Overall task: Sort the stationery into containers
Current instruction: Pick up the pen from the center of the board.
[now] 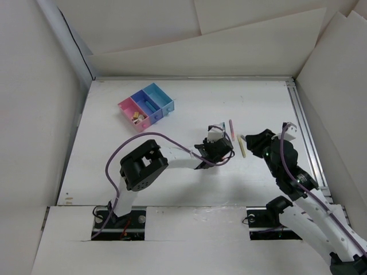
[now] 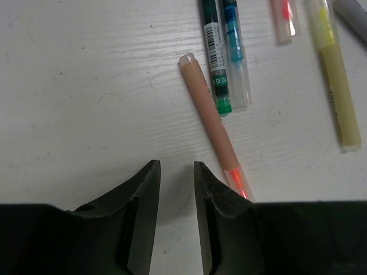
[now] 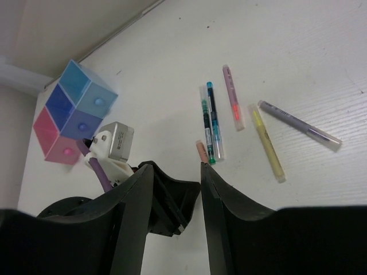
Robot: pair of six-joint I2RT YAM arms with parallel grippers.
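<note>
Several pens lie loose on the white table. In the left wrist view a peach pen (image 2: 212, 126) lies just ahead and right of my left gripper (image 2: 176, 166), whose jaws stand a little apart over bare table. Beyond it are a green pen (image 2: 215, 54), a teal pen (image 2: 235, 51), a pink one (image 2: 285, 20) and a yellow one (image 2: 335, 80). My right gripper (image 3: 175, 166) is open and holds nothing; a purple pen (image 3: 298, 125) lies just ahead of it. The containers (image 1: 146, 107), pink, dark blue and light blue, sit at the back left.
Small bits lie in the pink bin (image 1: 137, 118). The two grippers (image 1: 226, 150) (image 1: 255, 140) are close together around the pens at mid-table. White walls close in the table on the left, back and right.
</note>
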